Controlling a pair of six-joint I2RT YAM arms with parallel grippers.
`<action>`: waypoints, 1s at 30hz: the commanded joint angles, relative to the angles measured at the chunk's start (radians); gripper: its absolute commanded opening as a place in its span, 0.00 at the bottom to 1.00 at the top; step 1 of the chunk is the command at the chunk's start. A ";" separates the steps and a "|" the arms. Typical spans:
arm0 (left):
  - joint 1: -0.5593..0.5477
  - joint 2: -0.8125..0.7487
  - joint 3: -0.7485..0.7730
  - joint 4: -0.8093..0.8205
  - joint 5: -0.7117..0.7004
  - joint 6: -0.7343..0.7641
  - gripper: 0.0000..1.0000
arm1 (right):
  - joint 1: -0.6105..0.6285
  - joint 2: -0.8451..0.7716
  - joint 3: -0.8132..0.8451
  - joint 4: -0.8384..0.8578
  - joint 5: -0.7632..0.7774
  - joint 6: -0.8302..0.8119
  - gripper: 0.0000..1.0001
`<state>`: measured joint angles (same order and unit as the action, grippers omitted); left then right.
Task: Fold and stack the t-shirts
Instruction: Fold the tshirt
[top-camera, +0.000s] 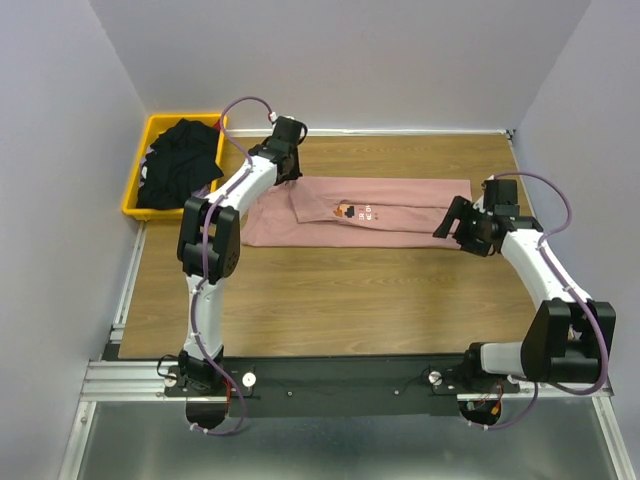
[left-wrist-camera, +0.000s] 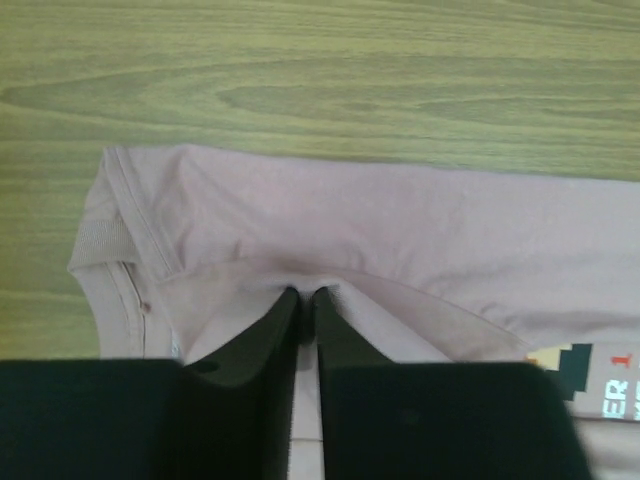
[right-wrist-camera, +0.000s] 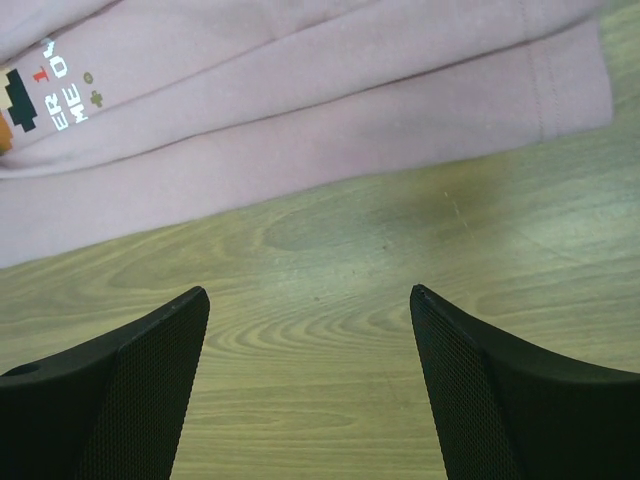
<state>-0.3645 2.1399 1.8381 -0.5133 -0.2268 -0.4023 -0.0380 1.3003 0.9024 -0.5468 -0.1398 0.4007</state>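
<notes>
Pink cloth lies across the far half of the wooden table (top-camera: 340, 300) in the top view: the pink t-shirt (top-camera: 400, 215) is spread as a long, folded band running left to right, with its small pixel print (top-camera: 352, 211) facing up near the middle. At the far left corner sits a yellow bin (top-camera: 132, 190) with the black t-shirts (top-camera: 180, 165) heaped inside it, well apart from the pink one. The left gripper (top-camera: 290, 170) is down at the band's left end. The right gripper (top-camera: 452, 220) hangs just beside its right end.

From the left wrist, the left gripper (left-wrist-camera: 305, 293) has its jaws drawn almost together, leaving only a thin slit. The tips pinch the edge of the shirt's folded-over layer, which rises to a small pucker there. The ribbed collar (left-wrist-camera: 100, 240) lies to the left, and a corner of the print (left-wrist-camera: 590, 370) shows at the lower right. Bare wood fills the top of this view.

From the right wrist, the right gripper (right-wrist-camera: 308, 290) stands wide, both fingers (right-wrist-camera: 140, 390) over bare wood and holding nothing. The shirt's stitched hem (right-wrist-camera: 545, 80) and lower edge lie beyond the tips, clear of them, and the print's white letters (right-wrist-camera: 65, 95) show at the upper left.
</notes>
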 joint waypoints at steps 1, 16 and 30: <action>0.013 0.018 0.023 0.052 0.015 0.010 0.30 | 0.007 0.043 0.043 -0.005 -0.060 -0.019 0.88; 0.035 -0.392 -0.327 0.174 0.033 -0.044 0.47 | 0.203 0.306 0.216 0.100 -0.095 0.003 0.64; 0.124 -0.454 -0.784 0.329 0.070 -0.023 0.16 | 0.507 0.596 0.394 0.220 0.017 0.075 0.28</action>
<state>-0.2626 1.6695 1.0718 -0.2474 -0.1783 -0.4400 0.4347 1.8492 1.2331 -0.3740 -0.1867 0.4530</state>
